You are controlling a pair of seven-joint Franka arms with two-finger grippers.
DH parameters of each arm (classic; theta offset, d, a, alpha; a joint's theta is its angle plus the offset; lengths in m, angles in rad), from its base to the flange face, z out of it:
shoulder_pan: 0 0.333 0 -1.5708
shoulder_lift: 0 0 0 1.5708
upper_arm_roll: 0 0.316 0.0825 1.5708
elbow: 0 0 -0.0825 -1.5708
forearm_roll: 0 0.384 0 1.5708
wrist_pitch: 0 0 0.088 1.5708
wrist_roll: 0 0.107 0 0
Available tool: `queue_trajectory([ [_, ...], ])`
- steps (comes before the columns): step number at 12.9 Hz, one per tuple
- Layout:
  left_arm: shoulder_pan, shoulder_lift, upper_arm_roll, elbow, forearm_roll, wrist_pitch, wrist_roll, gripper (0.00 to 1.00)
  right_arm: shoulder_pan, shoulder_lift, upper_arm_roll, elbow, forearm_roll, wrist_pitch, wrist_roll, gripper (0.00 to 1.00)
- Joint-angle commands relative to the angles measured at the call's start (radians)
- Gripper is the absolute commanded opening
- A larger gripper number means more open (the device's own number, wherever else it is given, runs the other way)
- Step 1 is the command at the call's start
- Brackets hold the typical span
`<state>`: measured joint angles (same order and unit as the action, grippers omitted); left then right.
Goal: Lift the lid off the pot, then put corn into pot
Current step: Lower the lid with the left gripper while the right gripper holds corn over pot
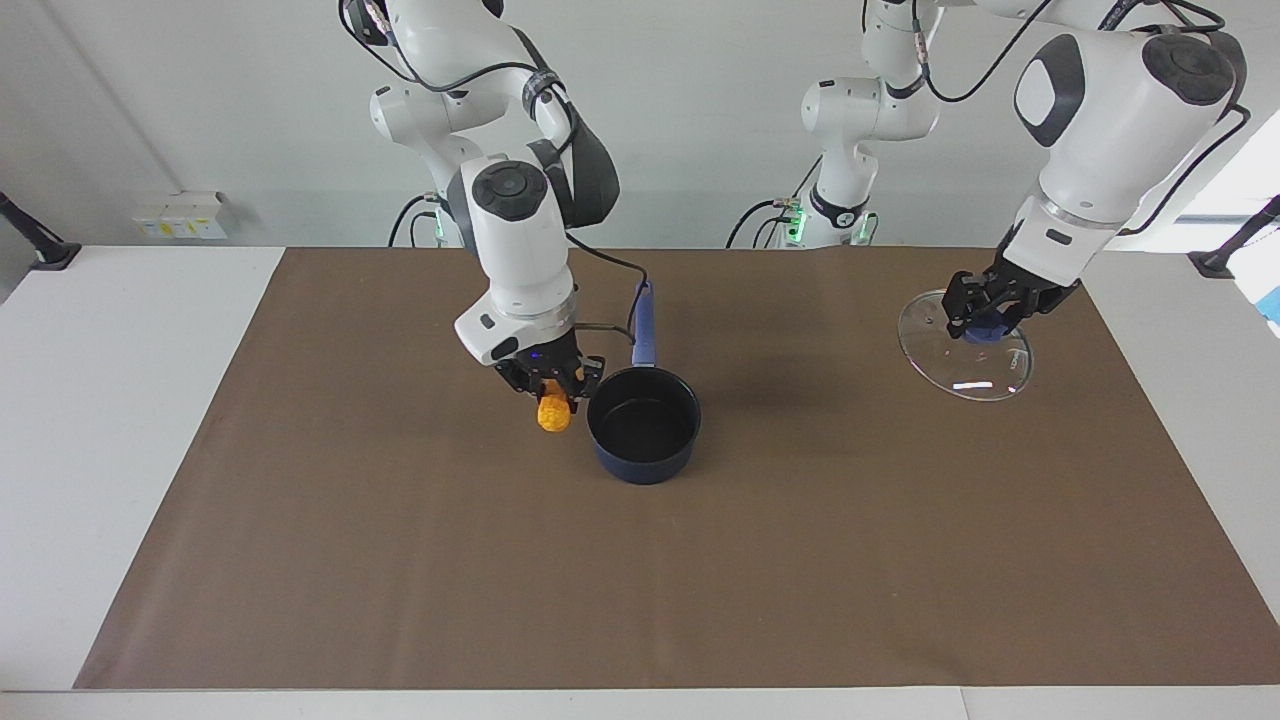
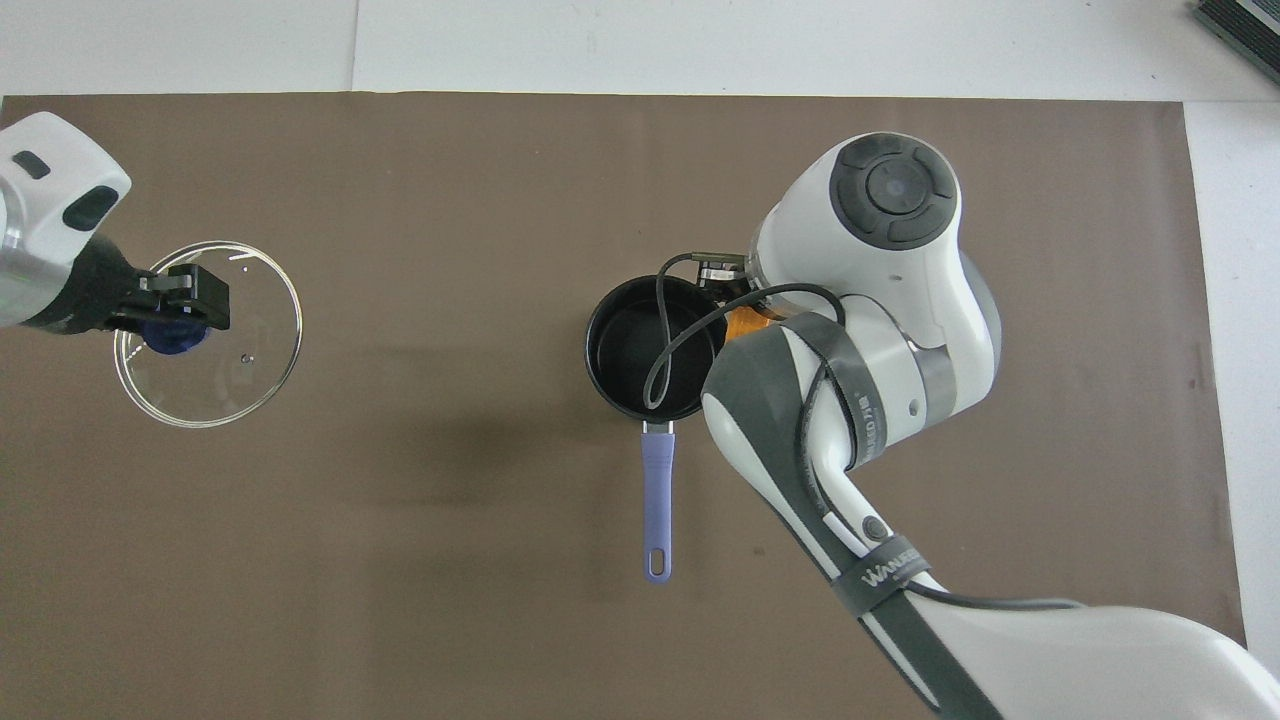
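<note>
The lid is held aside by its knob in the left gripper, leaving the pot open for the corn clamped in the right gripper beside its rim.

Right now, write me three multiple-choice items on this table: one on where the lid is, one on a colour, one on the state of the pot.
1. Where is the lid?
A. On the pot
B. In the left gripper, at the left arm's end of the table
C. Lying beside the corn

2. What colour is the pot's handle?
A. Blue
B. Red
C. Silver

3. What is the state of the pot?
A. Covered
B. Open, with the corn inside
C. Open and empty

Answers:
1. B: the left gripper grips the lid's blue knob, well away from the pot.
2. A: the long straight handle shows blue in both views.
3. C: the black inside is bare, and the right gripper holds the corn beside the rim.
</note>
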<state>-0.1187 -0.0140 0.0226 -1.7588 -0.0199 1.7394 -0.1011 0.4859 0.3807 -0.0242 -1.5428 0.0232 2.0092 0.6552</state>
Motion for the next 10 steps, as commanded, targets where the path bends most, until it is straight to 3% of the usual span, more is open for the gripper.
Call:
queue_trajectory([
  [1,0.060,-0.087,-0.006,-0.122,-0.011,0.048,0.104,0.00,0.065,0.090,0.000,0.053,0.004,0.060,0.092,0.00],
  [6,0.114,-0.075,-0.006,-0.189,-0.011,0.133,0.156,0.00,0.063,0.106,0.000,0.011,0.009,0.111,0.093,0.00],
  [10,0.152,-0.060,-0.004,-0.301,-0.011,0.285,0.181,0.00,0.066,0.103,0.001,-0.042,0.017,0.149,0.090,0.00],
])
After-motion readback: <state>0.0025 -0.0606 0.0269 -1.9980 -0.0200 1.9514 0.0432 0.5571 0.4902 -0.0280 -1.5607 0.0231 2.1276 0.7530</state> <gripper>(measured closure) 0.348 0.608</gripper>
